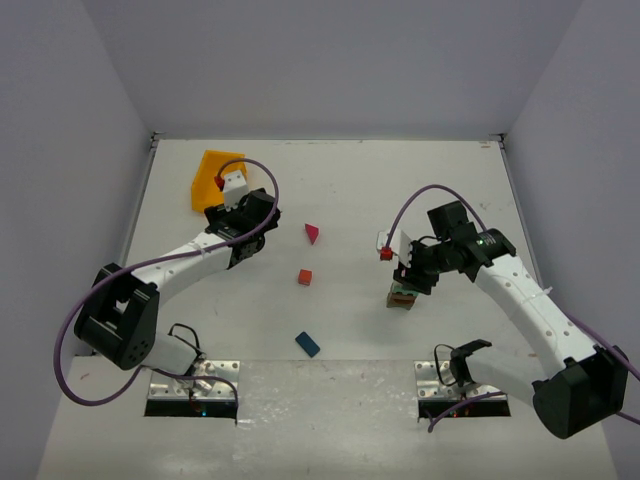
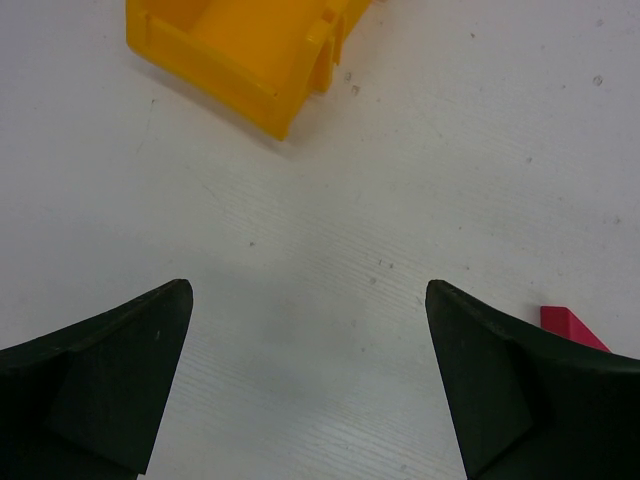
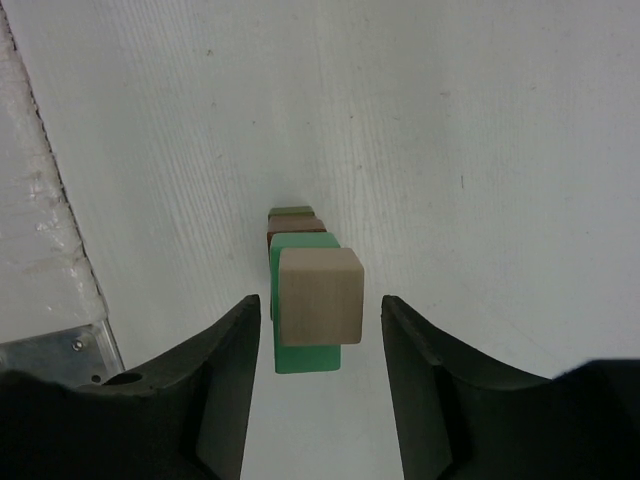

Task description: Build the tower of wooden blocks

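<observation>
Nearest the arm bases lies a blue brick (image 1: 307,344), flat on the worktop (image 1: 450,190). Right of it and a little farther back stands the tower (image 1: 402,294), a narrow column with a cream cube (image 3: 320,297) on a green block (image 3: 305,358) and brown and olive pieces beneath. These small painted wooden pieces look light, hard and smooth. They would likely slide or topple at a sideways nudge, so each is best pinched squarely across two flat faces and lowered straight down.

The right pincer (image 1: 408,270) hangs over the tower, released. Its fingers (image 3: 225,385) are parted only a little and flank the cream cube, with a sliver of worktop showing on each side, so they touch nothing.

Farther out sit a red cube (image 1: 304,277) and then a magenta roof-shaped piece (image 1: 313,233). That piece has sloped faces, so I judge it is better taken by its flat ends.

Beyond them the left pincer (image 2: 310,290) is spread wide over bare worktop and holds nothing. The yellow bin (image 1: 212,176) is farthest back.
</observation>
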